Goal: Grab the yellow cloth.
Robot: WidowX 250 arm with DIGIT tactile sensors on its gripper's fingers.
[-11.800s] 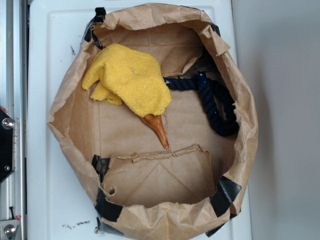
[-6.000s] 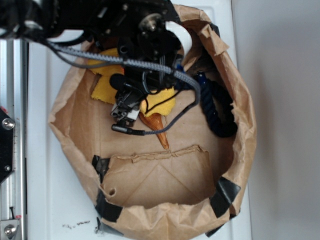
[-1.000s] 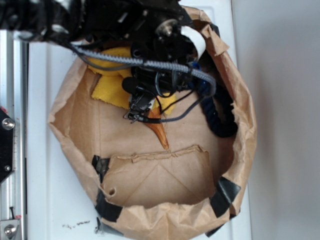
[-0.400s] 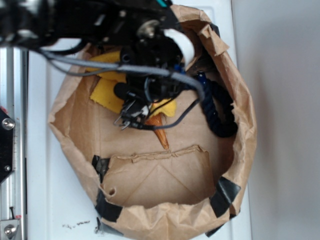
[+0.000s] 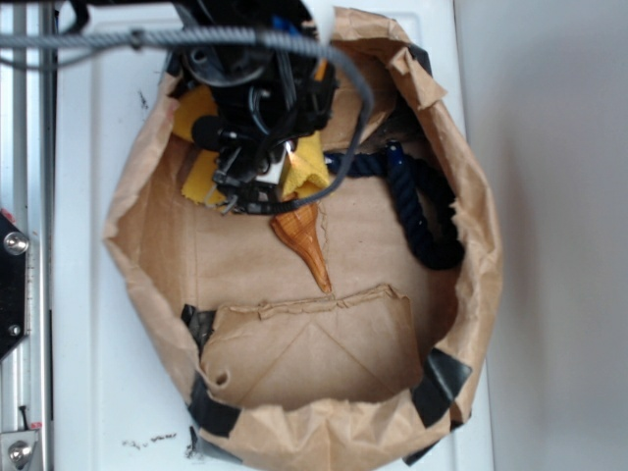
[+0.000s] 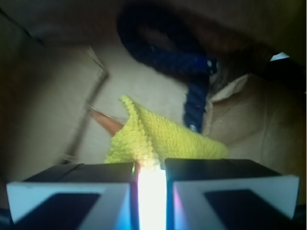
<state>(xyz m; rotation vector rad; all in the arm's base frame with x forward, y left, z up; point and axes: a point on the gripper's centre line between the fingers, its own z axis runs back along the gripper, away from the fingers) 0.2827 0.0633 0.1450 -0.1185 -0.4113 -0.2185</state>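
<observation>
Yellow cloth (image 6: 158, 139) (one) pinched by the end effector (image 6: 151, 179), beside one cone (image 5: 301, 238), one rope (image 5: 422, 211).

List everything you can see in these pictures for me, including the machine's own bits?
yellow cloth: one, bright yellow, pinched up inside the bag, bunched between the fingers.
cone: one, orange-brown, ribbed, on the bag floor just below the cloth.
rope: one, dark navy, thick and twisted, curled along the bag's right side.
paper bag: one, brown, crumpled, black tape at the corners, on the white surface.
white surface: one, under the bag.
gripper: one, black, its fingers closed on the cloth.
</observation>
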